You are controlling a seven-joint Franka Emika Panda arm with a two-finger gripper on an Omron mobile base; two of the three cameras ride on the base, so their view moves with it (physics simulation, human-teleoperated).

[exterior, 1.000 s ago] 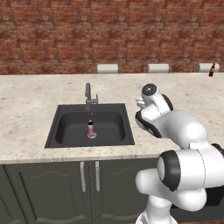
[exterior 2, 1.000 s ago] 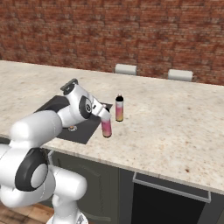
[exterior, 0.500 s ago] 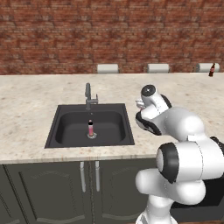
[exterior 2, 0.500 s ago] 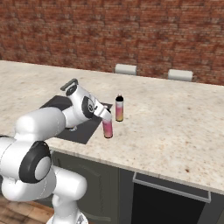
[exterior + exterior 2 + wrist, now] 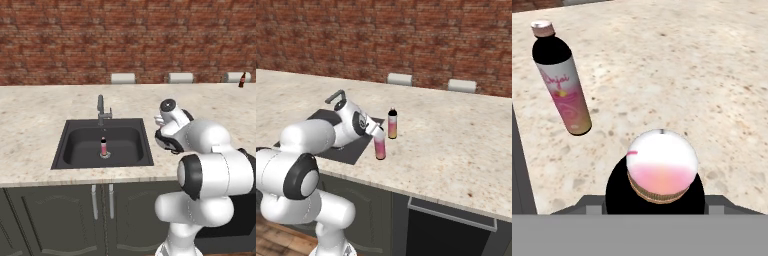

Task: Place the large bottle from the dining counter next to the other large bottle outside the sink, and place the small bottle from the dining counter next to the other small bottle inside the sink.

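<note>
Two tall pale-capped large bottles stand on the counter right of the sink (image 5: pixel 59 150). One, with a yellow-orange lower half (image 5: pixel 392 125), stands free (image 5: pixel 562 82). The mostly pink one (image 5: pixel 379 149) stands upright just in front of it, a small gap between them. My gripper (image 5: pixel 377 134) comes down on its top and is shut on it; the hand view looks straight down on its cap (image 5: pixel 661 172), and my fingertips are hidden. The other small bottle (image 5: pixel 103 146), pale with a pink base, stands in the sink by the drain. The dark small bottle (image 5: pixel 242 80) stands far off at the back right.
A faucet (image 5: pixel 101 110) rises behind the sink. White stool cushions (image 5: pixel 123 78) line the far edge of the beige counter (image 5: pixel 30 115). The brick wall closes the back. A dark appliance front (image 5: pixel 451 225) sits under the counter at right.
My arm's elbow has shifted slightly. The hand and the large bottle it holds have moved slightly right and toward the front; the free large bottle has stayed where it was.
</note>
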